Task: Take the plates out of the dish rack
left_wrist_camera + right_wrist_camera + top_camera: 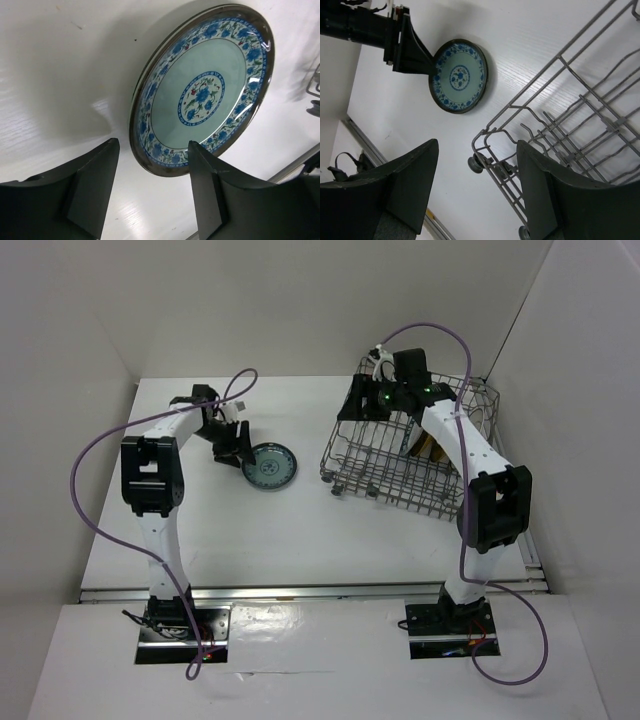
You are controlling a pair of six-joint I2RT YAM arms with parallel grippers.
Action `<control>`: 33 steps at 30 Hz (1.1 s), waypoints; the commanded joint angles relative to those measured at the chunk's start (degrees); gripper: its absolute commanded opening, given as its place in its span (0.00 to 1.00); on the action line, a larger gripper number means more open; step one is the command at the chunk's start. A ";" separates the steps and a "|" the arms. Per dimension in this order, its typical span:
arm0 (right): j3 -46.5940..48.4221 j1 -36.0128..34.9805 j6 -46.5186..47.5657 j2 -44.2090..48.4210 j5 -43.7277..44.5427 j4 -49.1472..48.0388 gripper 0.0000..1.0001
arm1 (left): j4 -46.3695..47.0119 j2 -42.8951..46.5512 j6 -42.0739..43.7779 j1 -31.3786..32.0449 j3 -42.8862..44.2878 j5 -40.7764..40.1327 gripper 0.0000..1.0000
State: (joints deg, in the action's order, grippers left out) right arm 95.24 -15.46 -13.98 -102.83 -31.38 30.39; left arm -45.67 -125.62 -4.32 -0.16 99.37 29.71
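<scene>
A teal patterned plate point(268, 465) lies flat on the white table left of the grey wire dish rack point(375, 478). It also shows in the left wrist view point(202, 90) and the right wrist view point(459, 76). My left gripper point(233, 448) is open and empty, just left of the plate's rim, not touching it. My right gripper point(382, 368) is open and empty, raised over the rack's far left corner point(490, 137). An amber-yellow plate point(428, 445) stands in the rack behind my right arm. A white and blue plate stands beside the amber-yellow one.
White walls close in the table at the back and both sides. The table's front edge has a metal strip point(300, 592). The rack has small roller wheels point(476, 163) at its corners.
</scene>
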 commanded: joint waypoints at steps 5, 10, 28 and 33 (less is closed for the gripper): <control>-1.98 2.36 -0.88 3.41 12.56 7.83 0.68 | -2.58 0.91 1.94 1.57 2.14 -5.71 0.72; -13.31 3.07 -2.72 8.77 19.50 8.37 0.66 | -2.58 4.06 1.94 2.10 2.14 -7.65 0.80; -30.02 7.11 -5.01 13.17 28.91 10.65 0.25 | -5.22 9.08 2.47 2.62 3.72 -6.08 0.90; -32.40 11.06 -5.01 13.18 28.91 11.79 0.22 | -5.22 9.61 2.47 2.62 3.20 -6.07 0.90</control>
State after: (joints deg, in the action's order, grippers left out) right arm 63.81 -6.33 -18.61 -92.42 -4.51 40.16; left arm -50.04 -119.35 -2.98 2.20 101.69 22.37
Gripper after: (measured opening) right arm 0.223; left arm 0.901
